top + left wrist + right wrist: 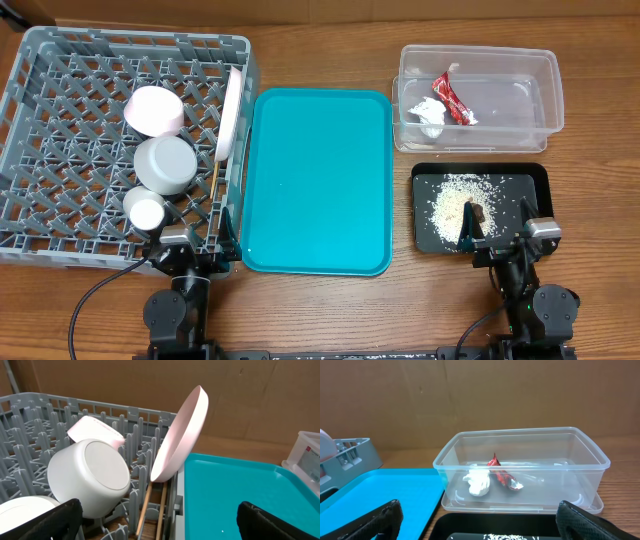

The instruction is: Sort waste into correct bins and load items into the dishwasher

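Note:
The grey dish rack [60, 120] holds a small plate [153, 110], a grey bowl [166, 163], a white cup [146, 209], an upright large plate [232, 112] and chopsticks [217, 190]. The left wrist view shows the rack [30, 450], bowl [92, 476], small plate [95, 431], large plate [180, 435] and chopsticks [144, 505]. The clear tub [530, 95] holds the red-and-white wrapper [453, 98] and tissue [428, 112]. The black tray [530, 185] holds rice [452, 205] and a brown lump [477, 212]. My left gripper [190, 238] and right gripper [498, 238] are open and empty.
A bare teal tray [315, 180] lies between the rack and the bins. It also shows in the left wrist view [235, 495] and the right wrist view [380, 490]. The right wrist view shows the tub [520, 440], wrapper [502, 476], tissue [479, 484] and black tray [495, 527].

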